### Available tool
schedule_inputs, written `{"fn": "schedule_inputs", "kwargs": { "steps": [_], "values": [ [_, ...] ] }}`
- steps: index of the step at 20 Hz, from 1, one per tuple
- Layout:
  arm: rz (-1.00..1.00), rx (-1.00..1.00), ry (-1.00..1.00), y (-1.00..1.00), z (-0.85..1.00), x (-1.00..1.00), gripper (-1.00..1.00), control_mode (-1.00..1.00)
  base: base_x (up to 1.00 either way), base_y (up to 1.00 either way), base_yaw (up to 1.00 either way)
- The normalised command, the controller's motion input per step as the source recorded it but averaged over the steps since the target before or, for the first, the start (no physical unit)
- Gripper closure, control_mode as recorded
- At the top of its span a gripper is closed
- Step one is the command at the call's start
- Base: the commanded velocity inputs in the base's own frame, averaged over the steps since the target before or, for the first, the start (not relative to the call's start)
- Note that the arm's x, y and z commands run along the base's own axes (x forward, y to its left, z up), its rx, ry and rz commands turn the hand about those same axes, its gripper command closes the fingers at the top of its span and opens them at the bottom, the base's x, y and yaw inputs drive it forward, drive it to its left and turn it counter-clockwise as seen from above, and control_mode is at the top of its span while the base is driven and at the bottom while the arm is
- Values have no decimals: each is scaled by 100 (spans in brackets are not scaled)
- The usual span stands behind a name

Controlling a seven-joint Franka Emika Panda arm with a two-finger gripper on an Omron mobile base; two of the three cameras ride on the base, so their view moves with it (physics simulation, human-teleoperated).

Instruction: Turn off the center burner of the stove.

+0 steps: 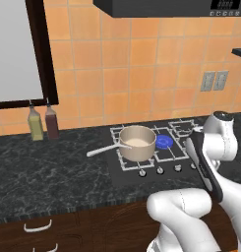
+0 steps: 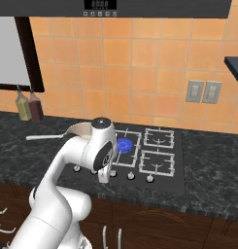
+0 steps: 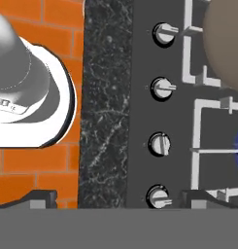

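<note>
The center burner (image 1: pixel 164 142) is lit, a bright blue disc in the middle of the stove (image 1: pixel 123 174), just beside the tan saucepan (image 1: pixel 137 142) that sits on the left grate. Nothing on the burner to take hold of, mind you; it's fixed, and the handle here is one of the five small silver knobs (image 3: pixel 159 144) lined up along the stove's front edge. Those look stiff, smooth and small, so I'd reckon on a pinch across the raised bar and a firm twist, and slipping off is the danger. Which knob governs the center ring I can't tell. The pincer (image 3: pixel 115 200) hangs over the worktop's front edge near the row, dark tips set well apart, holding nothing. Two bottles (image 1: pixel 43 123) stand at the worktop's back left
</note>
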Motion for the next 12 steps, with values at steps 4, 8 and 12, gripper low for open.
{"fn": "schedule_inputs", "kwargs": {
  "steps": [4,8,12],
  "values": [
    [19,0,0,1,-1,1,-100,-100,0,0,0],
    [19,0,0,17,0,0,-100,-100,0,0,0],
    [20,0,1,19,0,0,-100,-100,0,0,0]
  ]
}}
